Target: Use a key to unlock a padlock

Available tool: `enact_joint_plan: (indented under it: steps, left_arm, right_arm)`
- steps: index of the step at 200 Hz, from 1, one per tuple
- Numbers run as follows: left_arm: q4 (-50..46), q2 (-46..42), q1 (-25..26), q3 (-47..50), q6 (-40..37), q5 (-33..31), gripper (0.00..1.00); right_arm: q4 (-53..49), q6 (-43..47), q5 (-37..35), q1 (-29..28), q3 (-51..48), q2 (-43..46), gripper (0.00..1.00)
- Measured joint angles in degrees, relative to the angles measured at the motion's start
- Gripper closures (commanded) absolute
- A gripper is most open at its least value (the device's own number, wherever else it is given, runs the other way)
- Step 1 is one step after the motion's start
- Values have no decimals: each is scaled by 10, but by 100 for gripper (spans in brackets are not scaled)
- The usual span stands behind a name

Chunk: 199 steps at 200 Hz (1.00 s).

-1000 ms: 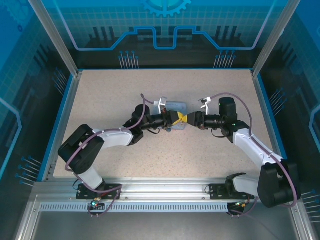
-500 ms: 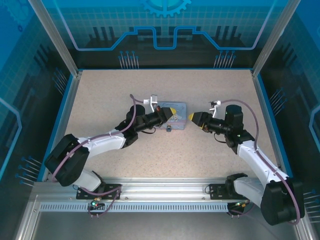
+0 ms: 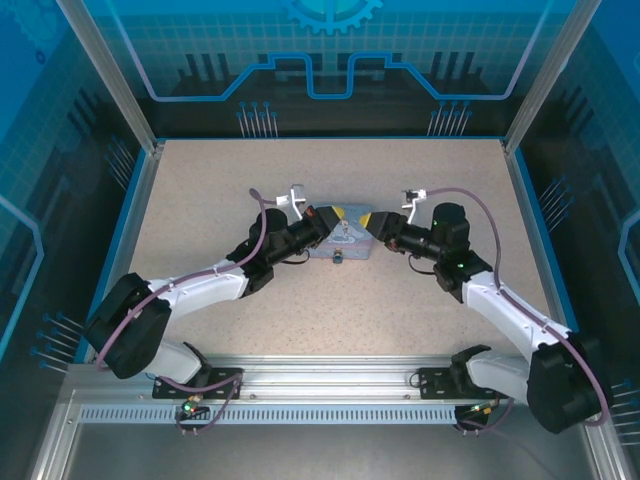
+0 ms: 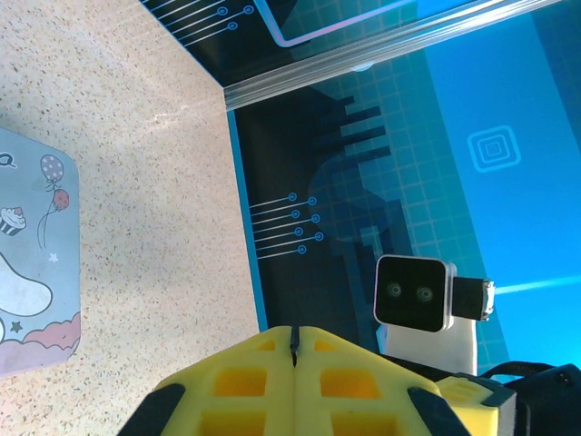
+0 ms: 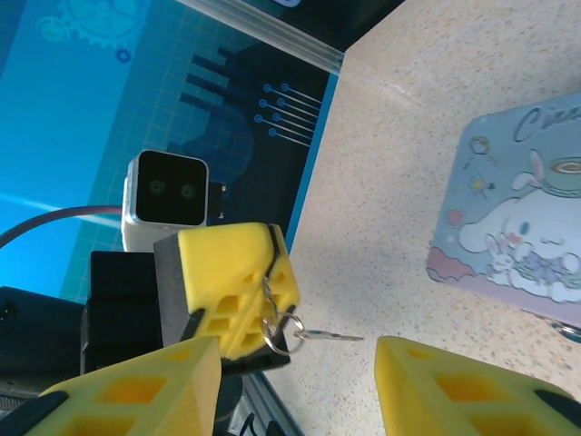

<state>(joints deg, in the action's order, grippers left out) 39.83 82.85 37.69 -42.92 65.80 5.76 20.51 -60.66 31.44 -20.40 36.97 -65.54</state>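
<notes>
My left gripper (image 3: pixel 337 214) hovers over the pastel tin's far edge, shut on the ring of the key. In the right wrist view its yellow fingers (image 5: pixel 238 277) pinch the ring, and the thin key (image 5: pixel 332 336) sticks out sideways toward my right gripper (image 5: pixel 300 391). That gripper is open, with a finger on either side of the key's tip and touching nothing. From above, my right gripper (image 3: pixel 373 222) faces the left one, a short gap apart. A small dark object, seemingly the padlock (image 3: pixel 338 257), lies at the tin's near edge. In the left wrist view my left gripper (image 4: pixel 295 350) is pressed shut.
The pastel-blue cartoon tin (image 3: pixel 345 242) lies flat mid-table under both grippers; it also shows as the tin (image 5: pixel 517 218) and the tin (image 4: pixel 27 263) in the wrist views. Speckled tabletop (image 3: pixel 420 310) surrounds it. Blue enclosure walls (image 3: pixel 135 210) border the table.
The grippers, tip to tip a second ago, drew apart; the right one has since come back close to the left. The left rose toward the far side, keeping the key. The right jaws narrowed a little.
</notes>
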Motion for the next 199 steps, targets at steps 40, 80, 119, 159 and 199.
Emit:
enact_joint_plan:
  steps: [40,80,119,159,199]
  left_arm:
    - [-2,0,1,0,0,-7,100]
    - [-2,0,2,0,-2,-14,100]
    - [-5,-1,3,0,-4,-19,100]
    - [-6,-1,3,0,-4,-21,100]
    - [-6,-1,3,0,-5,-24,100]
  right_arm:
    - [28,-1,-6,-29,31,-43,57]
    - [42,-5,-13,-48,37,-70,60]
    - [49,-6,-17,-52,35,-72,65]
    - [51,-9,-22,-56,30,-72,76]
    - [49,-7,-26,-60,30,-76,100]
